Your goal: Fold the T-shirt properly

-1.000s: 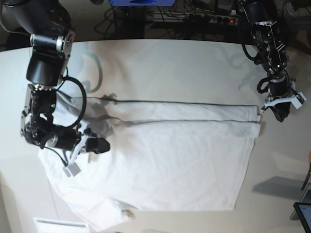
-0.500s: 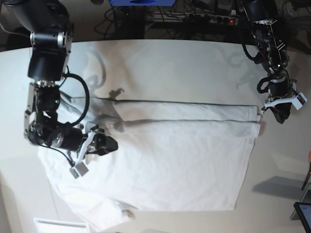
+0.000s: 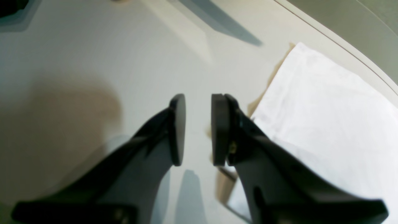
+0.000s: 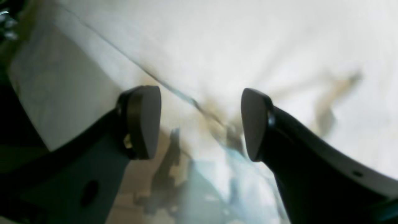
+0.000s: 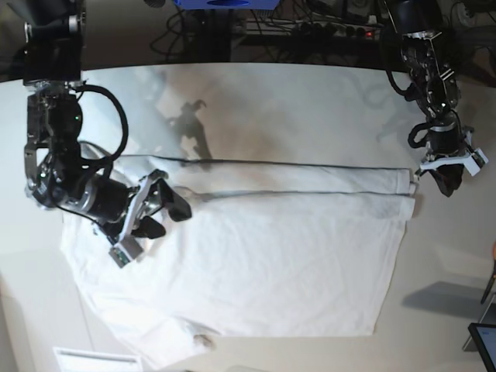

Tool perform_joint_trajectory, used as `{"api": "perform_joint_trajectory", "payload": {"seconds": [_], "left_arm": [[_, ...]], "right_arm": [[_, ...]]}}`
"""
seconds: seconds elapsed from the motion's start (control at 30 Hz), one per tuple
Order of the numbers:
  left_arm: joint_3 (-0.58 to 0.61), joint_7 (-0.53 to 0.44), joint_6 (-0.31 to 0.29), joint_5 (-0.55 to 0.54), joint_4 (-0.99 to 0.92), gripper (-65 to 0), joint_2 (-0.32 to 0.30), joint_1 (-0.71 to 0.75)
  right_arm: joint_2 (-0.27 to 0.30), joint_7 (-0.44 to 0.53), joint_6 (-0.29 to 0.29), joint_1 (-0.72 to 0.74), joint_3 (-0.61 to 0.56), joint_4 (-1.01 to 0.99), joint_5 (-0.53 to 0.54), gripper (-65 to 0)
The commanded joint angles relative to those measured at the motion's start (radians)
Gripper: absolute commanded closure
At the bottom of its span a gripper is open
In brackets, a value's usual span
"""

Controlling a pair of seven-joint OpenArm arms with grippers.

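The white T-shirt lies flat on the white table, its far part folded down along a straight crease. My right gripper hovers over the shirt's left part, jaws wide open with nothing between them. In the right wrist view the right gripper hangs above the blurred T-shirt fabric and its crease. My left gripper sits just off the shirt's right edge. In the left wrist view the left gripper shows a narrow empty gap over bare table, with the T-shirt corner to its right.
Cables and a power strip run behind the table's curved back edge. A dark screen corner pokes in at lower right. A white slatted object lies at the front left. A small label shows near the shirt's front edge.
My right gripper has opened and risen up and to the right. The left arm has stayed still.
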Motion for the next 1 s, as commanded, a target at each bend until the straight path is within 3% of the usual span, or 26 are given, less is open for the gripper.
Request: {"api": "perform_joint_trajectory", "payload": {"seconds": [0.0, 0.13, 0.27, 0.63, 0.97], "left_arm": [[-0.004, -0.028, -0.001, 0.035, 0.022, -14.6, -0.014, -0.009], [-0.013, -0.028, -0.001, 0.15, 0.022, -14.8, 0.01, -0.01], [-0.015, -0.028, -0.001, 0.152, 0.021, -14.8, 0.016, -0.01], [-0.015, -0.028, -0.002, 0.15, 0.022, -14.8, 0.018, -0.01], [-0.013, -0.028, -0.002, 0.15, 0.022, -14.8, 0.021, -0.013]], "right_arm": [[0.011, 0.001, -0.027, -0.008, -0.009, 0.016, -0.046, -38.9], [0.008, 0.028, -0.059, -0.025, -0.047, 0.025, -0.112, -39.2], [0.011, 0.056, -0.061, -0.027, -0.055, 0.01, -0.137, -38.9], [-0.021, 0.059, -0.054, -0.031, -0.084, 0.007, -0.447, -38.9], [-0.041, 0.082, -0.053, -0.03, -0.104, -0.024, -0.461, -38.6]]}}
